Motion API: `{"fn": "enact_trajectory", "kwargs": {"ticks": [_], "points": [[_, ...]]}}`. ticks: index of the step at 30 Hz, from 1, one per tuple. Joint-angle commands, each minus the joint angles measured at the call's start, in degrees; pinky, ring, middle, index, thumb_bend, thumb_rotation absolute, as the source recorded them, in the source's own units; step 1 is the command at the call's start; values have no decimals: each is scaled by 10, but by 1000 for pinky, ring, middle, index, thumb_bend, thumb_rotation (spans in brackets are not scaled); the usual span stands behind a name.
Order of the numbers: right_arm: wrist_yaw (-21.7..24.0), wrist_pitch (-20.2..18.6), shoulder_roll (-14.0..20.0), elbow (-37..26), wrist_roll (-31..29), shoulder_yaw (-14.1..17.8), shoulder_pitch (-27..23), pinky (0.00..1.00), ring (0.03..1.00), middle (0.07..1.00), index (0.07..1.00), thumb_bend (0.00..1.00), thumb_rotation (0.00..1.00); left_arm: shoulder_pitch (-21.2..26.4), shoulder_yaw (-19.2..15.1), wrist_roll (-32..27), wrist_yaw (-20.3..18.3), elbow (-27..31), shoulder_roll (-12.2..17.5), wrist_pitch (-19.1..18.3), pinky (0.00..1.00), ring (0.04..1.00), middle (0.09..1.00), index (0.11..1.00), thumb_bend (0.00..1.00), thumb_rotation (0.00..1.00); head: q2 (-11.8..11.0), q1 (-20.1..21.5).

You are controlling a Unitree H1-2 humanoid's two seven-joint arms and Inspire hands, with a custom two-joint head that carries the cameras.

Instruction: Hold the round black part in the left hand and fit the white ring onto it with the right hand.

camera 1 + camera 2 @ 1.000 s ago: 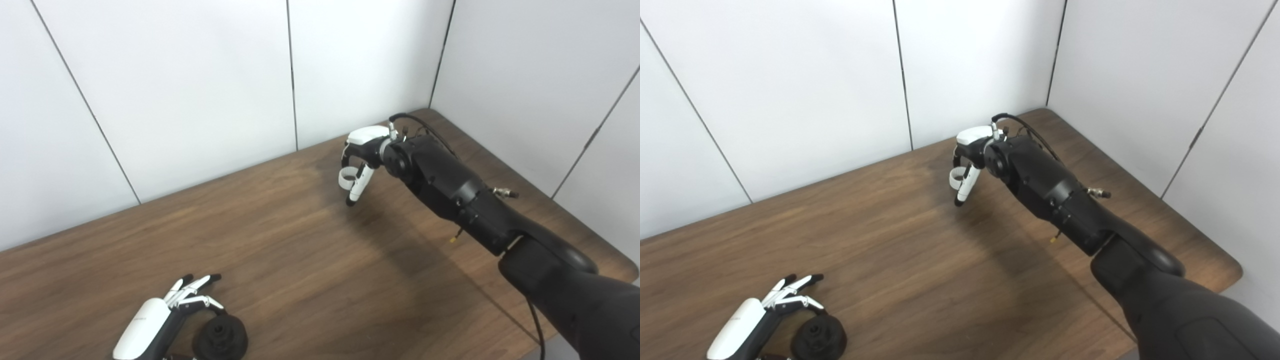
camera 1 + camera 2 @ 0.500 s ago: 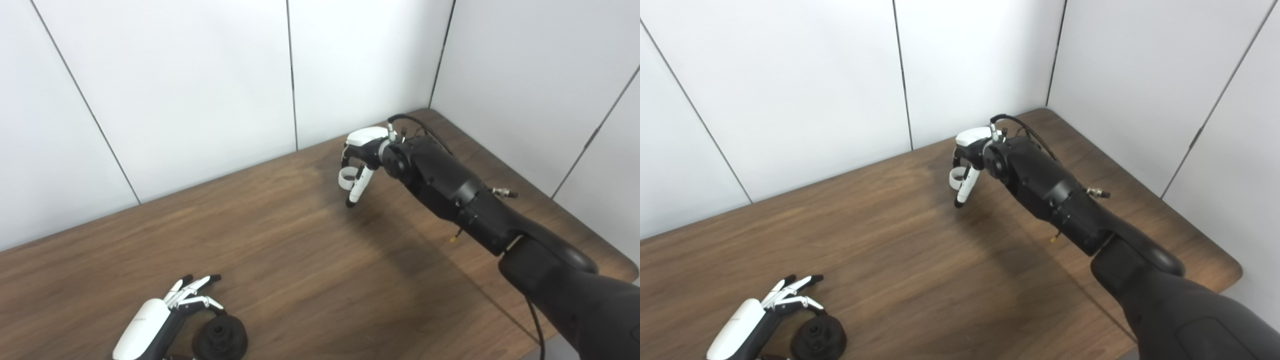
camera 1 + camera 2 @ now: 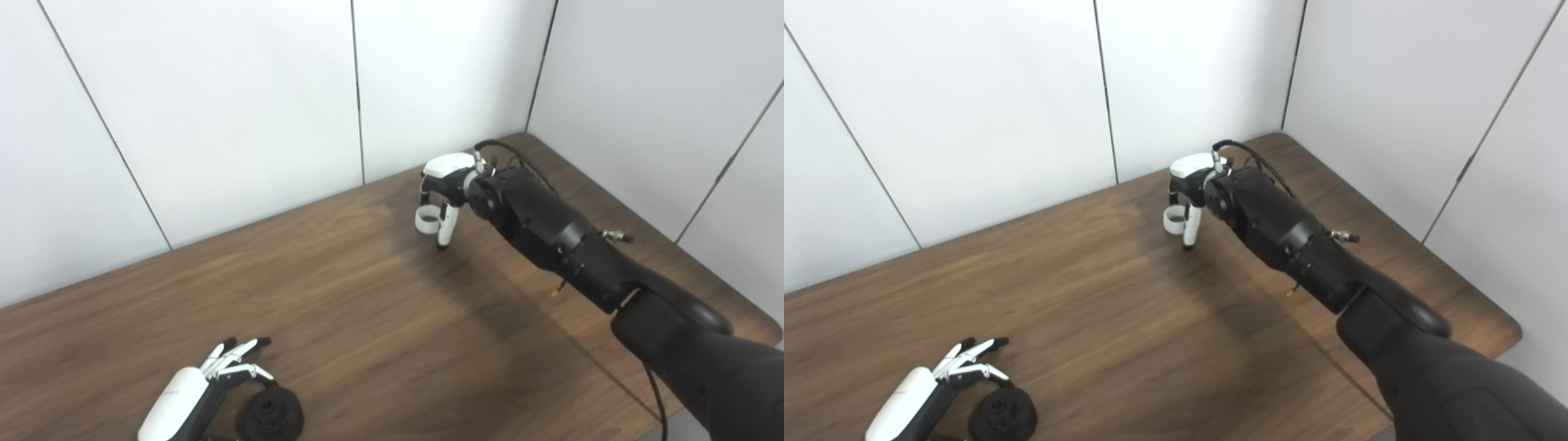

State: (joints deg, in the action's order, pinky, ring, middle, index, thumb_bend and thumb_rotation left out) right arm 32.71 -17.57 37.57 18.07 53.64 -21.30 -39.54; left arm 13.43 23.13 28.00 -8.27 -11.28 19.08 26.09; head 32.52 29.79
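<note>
White ring (image 3: 427, 220), short open band

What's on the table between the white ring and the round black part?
Nothing: only bare table lies between the white ring, held by the right hand, and the round black part. Both eye views show it.

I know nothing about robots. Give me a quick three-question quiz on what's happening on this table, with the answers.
1. True or false: the white ring is already fitted on the round black part.
2. Which hand has the ring? A) left hand B) right hand C) neither
3. Fill in: the black part sits near the table's ____ edge, beside the left hand.

Key: 1 false, they are far apart. 2 B. 3 front.
</note>
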Motion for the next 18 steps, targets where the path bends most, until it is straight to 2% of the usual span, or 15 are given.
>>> {"fn": "enact_trajectory", "kwargs": {"ticks": [1,7,18], "points": [[-40,16,20,-6,9,8,-28,1000,1000,966,490,521,127,-33,6,-6,0,-13,2,7,1000,899,921,478,512,48,1,1],[-73,33,22,-2,5,12,-21,1000,1000,938,483,516,128,-34,4,-7,-2,-11,1,7,1000,897,921,478,512,47,1,-1],[-87,33,26,-13,-5,22,-12,1000,1000,929,482,516,129,-33,0,-7,-4,-13,-1,7,1000,897,918,478,512,47,1,-5]]}}
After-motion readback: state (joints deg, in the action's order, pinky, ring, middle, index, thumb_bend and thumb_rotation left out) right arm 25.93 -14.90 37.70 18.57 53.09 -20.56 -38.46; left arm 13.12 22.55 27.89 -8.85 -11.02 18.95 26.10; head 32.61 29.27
